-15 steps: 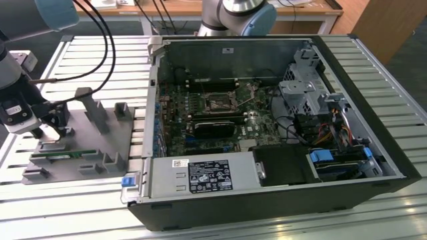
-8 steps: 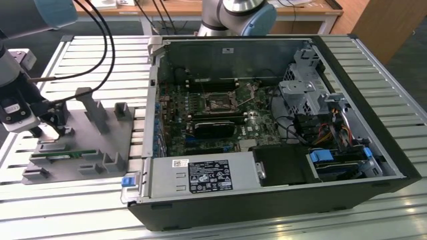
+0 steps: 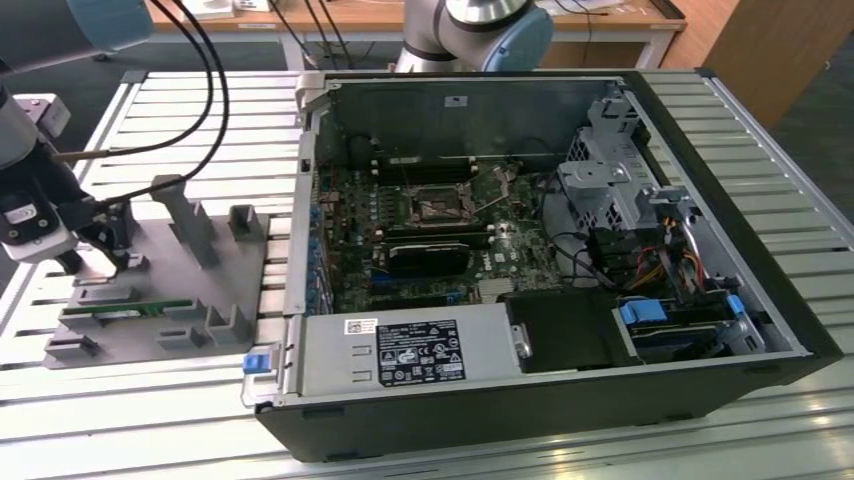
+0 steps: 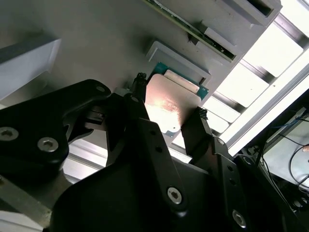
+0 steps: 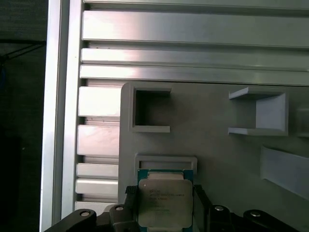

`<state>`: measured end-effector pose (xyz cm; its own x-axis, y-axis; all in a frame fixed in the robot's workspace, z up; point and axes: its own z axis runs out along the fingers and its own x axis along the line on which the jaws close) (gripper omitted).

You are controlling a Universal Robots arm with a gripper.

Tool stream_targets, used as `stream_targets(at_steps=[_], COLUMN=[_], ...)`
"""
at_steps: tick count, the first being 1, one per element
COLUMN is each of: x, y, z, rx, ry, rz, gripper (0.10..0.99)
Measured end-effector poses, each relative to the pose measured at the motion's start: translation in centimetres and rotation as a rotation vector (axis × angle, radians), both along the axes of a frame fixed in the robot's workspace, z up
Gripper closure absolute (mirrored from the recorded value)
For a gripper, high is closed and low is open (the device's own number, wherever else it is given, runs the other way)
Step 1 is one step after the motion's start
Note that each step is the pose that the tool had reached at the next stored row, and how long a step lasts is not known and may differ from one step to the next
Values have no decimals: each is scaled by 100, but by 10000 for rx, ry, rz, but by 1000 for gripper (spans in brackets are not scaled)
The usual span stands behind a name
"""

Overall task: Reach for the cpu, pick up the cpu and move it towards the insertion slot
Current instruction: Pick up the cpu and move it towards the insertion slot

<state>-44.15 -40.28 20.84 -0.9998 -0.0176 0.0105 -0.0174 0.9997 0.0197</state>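
Cpu (image 4: 170,104) shows in the second wrist view with the gripper (image 4: 169,99) clenched on two of its opposite edges, beside a raised ledge of the grey tray (image 4: 96,43). In the first wrist view the cpu lies flat against that ledge. In the exterior view the gripper stands low over the tray at the exterior view's left of the worktop (image 3: 187,120), well apart from the insertion slot (image 3: 438,206). The cpu is likely light, stiff, slick-topped and fragile underneath, so it should be held by its edges only.
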Motion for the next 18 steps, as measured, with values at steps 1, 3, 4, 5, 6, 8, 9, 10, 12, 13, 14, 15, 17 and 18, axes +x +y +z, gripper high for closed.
stream_targets(at_steps=[1, 3, 4, 5, 6, 8, 9, 10, 12, 13, 14, 15, 17, 18], x=[0, 0, 0, 0, 0, 0, 0, 0, 0, 0, 0, 0, 0, 0], y=[0, 0, 0, 0, 0, 0, 0, 0, 0, 0, 0, 0, 0, 0], z=[3, 12, 20, 23, 28, 33, 35, 38, 44, 46, 47, 51, 59, 60], rx=[0, 0, 0, 0, 0, 1, 1, 0, 0, 0, 1, 0, 0, 1], ry=[-1, 0, 0, 0, 0, -2, -2, -1, 1, 1, -2, -1, 0, -2], rz=[0, 0, 0, 0, 0, 0, 0, 0, 0, 0, 1, 1, 1, 1], gripper=[545, 545, 545, 545, 545, 545, 545, 545, 545, 545, 545, 545, 545, 545])
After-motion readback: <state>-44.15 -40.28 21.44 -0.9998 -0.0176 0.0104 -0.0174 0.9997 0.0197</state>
